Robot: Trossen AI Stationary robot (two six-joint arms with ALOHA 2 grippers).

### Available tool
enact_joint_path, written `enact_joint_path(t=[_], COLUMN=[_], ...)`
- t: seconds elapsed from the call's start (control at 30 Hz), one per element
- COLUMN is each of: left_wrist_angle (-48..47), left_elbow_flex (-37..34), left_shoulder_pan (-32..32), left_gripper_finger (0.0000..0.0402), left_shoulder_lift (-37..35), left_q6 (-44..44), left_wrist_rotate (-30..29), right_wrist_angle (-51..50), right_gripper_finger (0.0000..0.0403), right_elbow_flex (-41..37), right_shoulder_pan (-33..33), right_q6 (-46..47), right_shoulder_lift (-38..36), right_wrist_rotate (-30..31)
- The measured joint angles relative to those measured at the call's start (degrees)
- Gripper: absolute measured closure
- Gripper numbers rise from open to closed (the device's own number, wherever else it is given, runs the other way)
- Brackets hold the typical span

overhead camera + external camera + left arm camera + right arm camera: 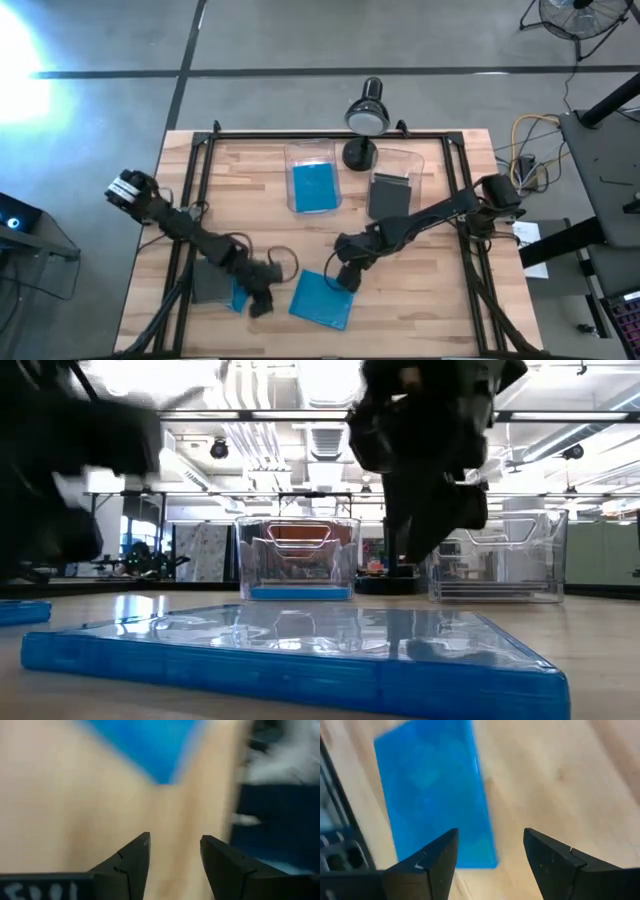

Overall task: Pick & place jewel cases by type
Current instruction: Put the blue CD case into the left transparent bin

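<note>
A translucent blue jewel case [322, 298] lies flat on the wooden table near its near edge, large in the low view [300, 650]. My right gripper [348, 278] hovers open at its far right corner; the blue case [435, 795] lies left of centre in its wrist view, where the gripper [490, 832] stands over bare wood beside it. My left gripper [262, 298] is open just left of that case, over bare wood [175, 840]. A grey case [208, 285] and another blue case [240, 297] lie flat, partly hidden by the left arm.
Two clear bins stand at the table's far middle: the left bin [313, 160] holds a blue case [313, 188], the right bin [412, 165] holds dark cases [390, 195]. A black desk lamp [365, 120] stands between them. Black frame rails [200, 180] border the table.
</note>
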Motion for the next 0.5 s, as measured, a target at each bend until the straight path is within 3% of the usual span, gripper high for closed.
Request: enact_joint_path(t=[0.1,0.2,0.37,0.5], left_wrist_angle=[8.80,10.44,9.54,9.00], left_elbow_flex=[0.79,4.62,13.93,20.35], left_shoulder_pan=[-5.79,-8.56,-7.40,-4.67], left_gripper_finger=[0.0246,0.0246,0.0246,0.0246], left_shoulder_lift=[1.64,5.74,16.53,24.89], left_q6=[5.93,11.91,24.10,26.96], left_wrist_rotate=[-1.11,-4.18,-7.75,-5.76], right_wrist_angle=[-0.07,0.10,-0.02,-0.46], right_gripper_finger=[0.0184,0.0184,0.0183,0.0183], right_elbow_flex=[-0.34,-0.36,-0.65,-1.55], right_shoulder_pan=[0.24,0.09,0.18,0.14], right_q6=[-4.30,-5.58,-6.91,-4.62], right_shoulder_lift=[1.21,1.36,1.47,1.47], right_wrist_rotate=[-0.01,0.36,1.11,1.25])
